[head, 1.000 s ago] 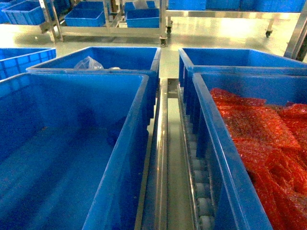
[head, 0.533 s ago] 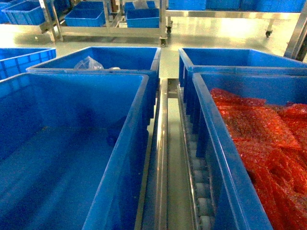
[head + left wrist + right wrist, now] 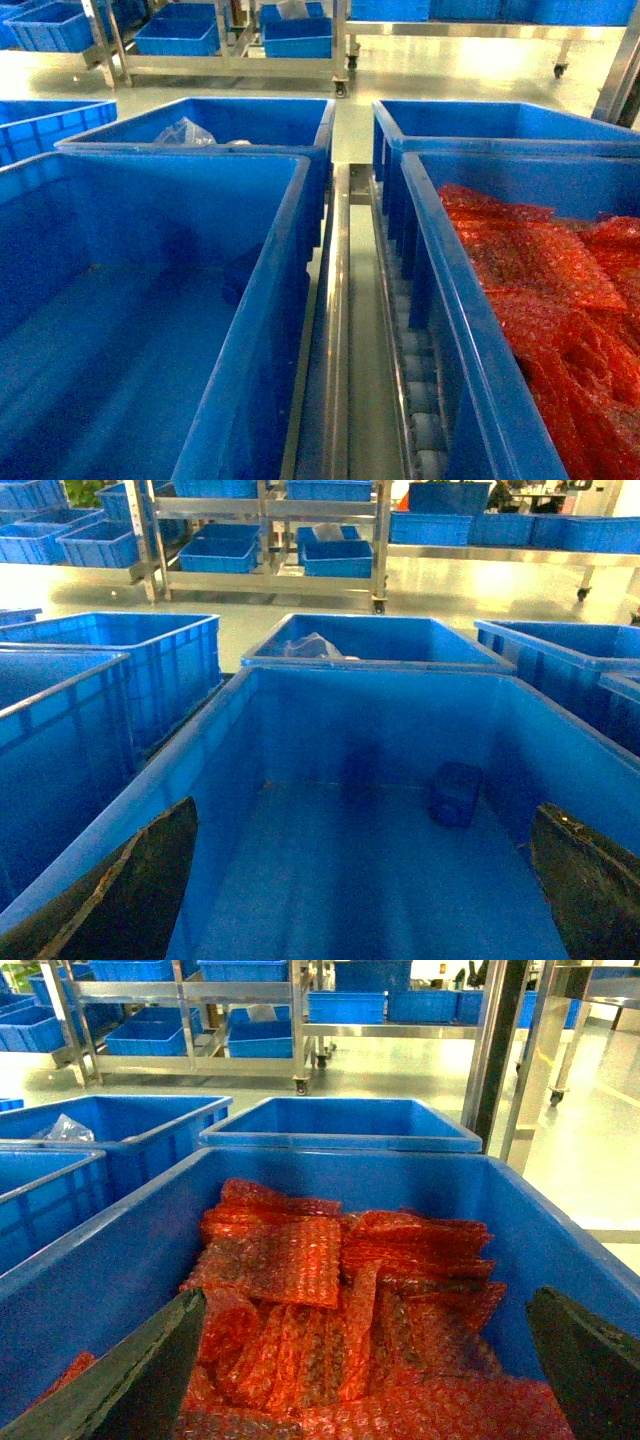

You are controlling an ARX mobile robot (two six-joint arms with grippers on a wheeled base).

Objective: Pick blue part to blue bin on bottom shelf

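A small dark blue part (image 3: pixel 456 793) lies on the floor of a large blue bin (image 3: pixel 230 740), near its far right corner. My left gripper (image 3: pixel 366 805) hangs open over this bin, its black fingers (image 3: pixel 130 890) wide apart with nothing between them. In the head view the same bin (image 3: pixel 290 230) fills the left; the part is only a dim dark patch (image 3: pixel 232 288), and neither gripper shows. My right gripper (image 3: pixel 368 1292) is open above red bubble-wrap bags (image 3: pixel 330 1310) in the neighbouring bin (image 3: pixel 110 1260). White rollers (image 3: pixel 422 400) run between the bins; I cannot tell whether this level is the bottom shelf.
Two more blue bins (image 3: pixel 250 120) (image 3: pixel 480 120) stand behind the near pair; the left one holds a clear plastic bag (image 3: pixel 185 132). A steel rail (image 3: pixel 336 330) separates the rows. Across the floor, a steel rack (image 3: pixel 230 68) carries further blue bins.
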